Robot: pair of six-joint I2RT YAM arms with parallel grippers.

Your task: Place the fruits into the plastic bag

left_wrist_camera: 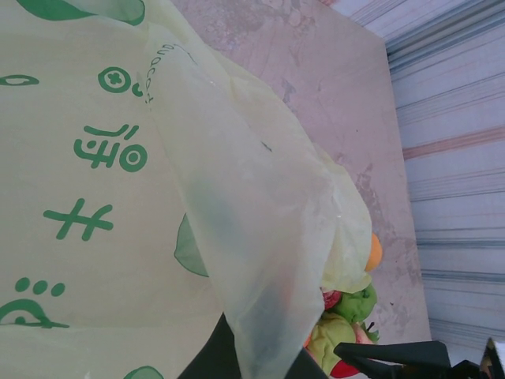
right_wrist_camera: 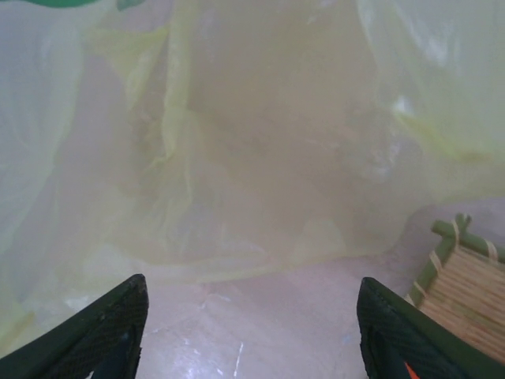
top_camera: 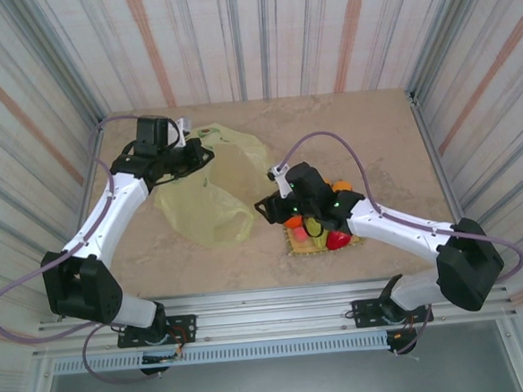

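Observation:
The yellow-green plastic bag [top_camera: 209,195] lies on the table's left middle, one edge lifted at its far end. My left gripper [top_camera: 196,156] is shut on a fold of the plastic bag [left_wrist_camera: 260,260], which runs down between the dark fingers [left_wrist_camera: 203,359]. The fruits [top_camera: 328,227] are piled on a straw mat right of the bag: an orange [top_camera: 343,187], a red apple [top_camera: 338,240], green pieces [left_wrist_camera: 355,304]. My right gripper [top_camera: 264,209] hangs open between the pile and the bag, nothing between its fingertips [right_wrist_camera: 110,328], facing the bag's translucent opening [right_wrist_camera: 260,158].
The square woven straw mat [top_camera: 301,245] holds the fruit; its corner [right_wrist_camera: 461,276] sits just right of my right gripper. Striped walls close in the table on three sides. Bare tabletop [top_camera: 374,134] lies behind the fruit.

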